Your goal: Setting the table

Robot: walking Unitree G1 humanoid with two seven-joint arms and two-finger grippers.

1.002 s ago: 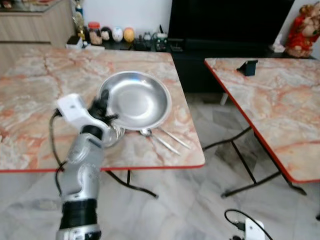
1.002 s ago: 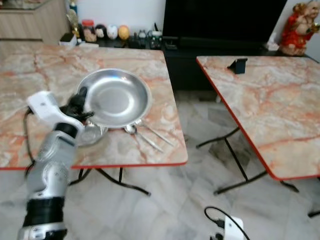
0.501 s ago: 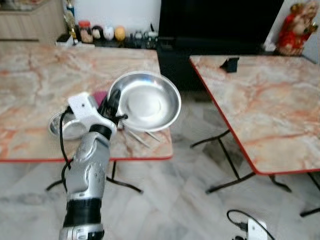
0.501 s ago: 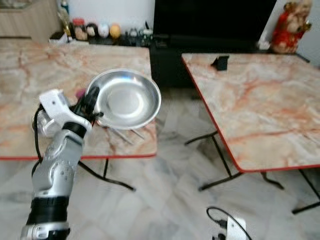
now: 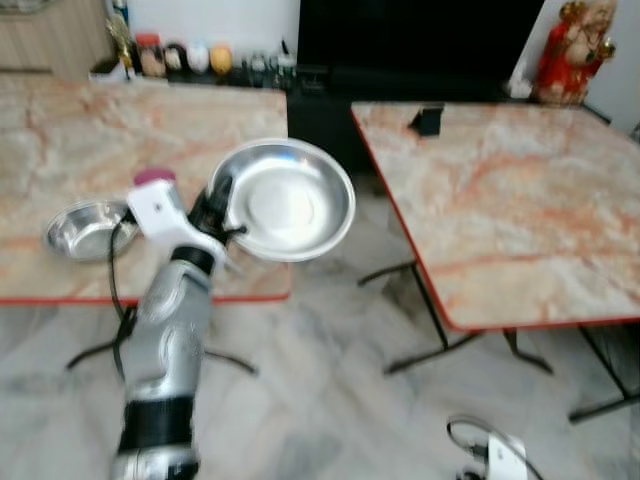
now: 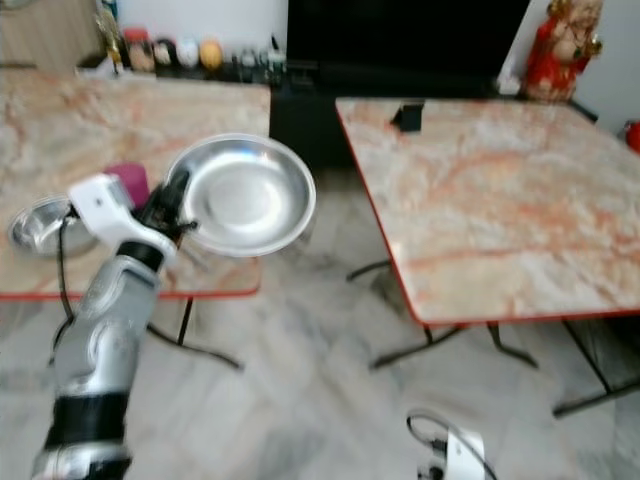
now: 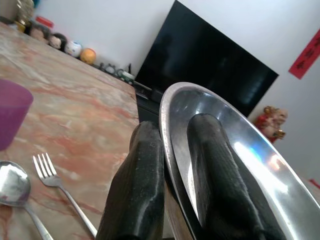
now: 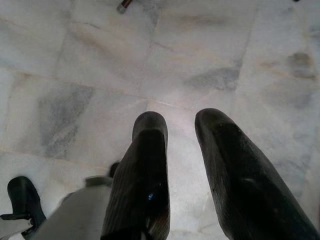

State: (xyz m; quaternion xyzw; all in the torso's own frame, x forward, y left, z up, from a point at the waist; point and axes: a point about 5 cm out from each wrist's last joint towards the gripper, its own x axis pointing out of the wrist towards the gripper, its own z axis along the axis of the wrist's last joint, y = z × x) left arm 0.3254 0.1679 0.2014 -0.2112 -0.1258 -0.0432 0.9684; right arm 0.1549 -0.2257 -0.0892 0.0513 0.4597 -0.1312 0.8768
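Note:
My left gripper (image 5: 218, 205) is shut on the rim of a round steel plate (image 5: 295, 200), one finger inside and one outside, as the left wrist view shows (image 7: 172, 125). The plate (image 7: 240, 165) is tilted and held in the air at the right edge of the left marble table (image 5: 60, 130). On that table lie a small steel bowl (image 5: 85, 228), a purple cup (image 5: 153, 177), a fork (image 7: 55, 177) and a spoon (image 7: 12, 182). My right gripper (image 8: 180, 125) hangs over the tiled floor, open with nothing between its fingers.
A second marble table (image 5: 500, 200) with a red edge stands to the right, with a small black stand (image 5: 428, 120) at its far corner. A floor gap separates the tables. A black TV (image 5: 410, 40), jars and a red figurine (image 5: 560, 50) line the back wall.
The plate has moved rightward above the left table in my left gripper and now hangs at its right edge. The view has swung right, so the bowl and cup show beside my arm.

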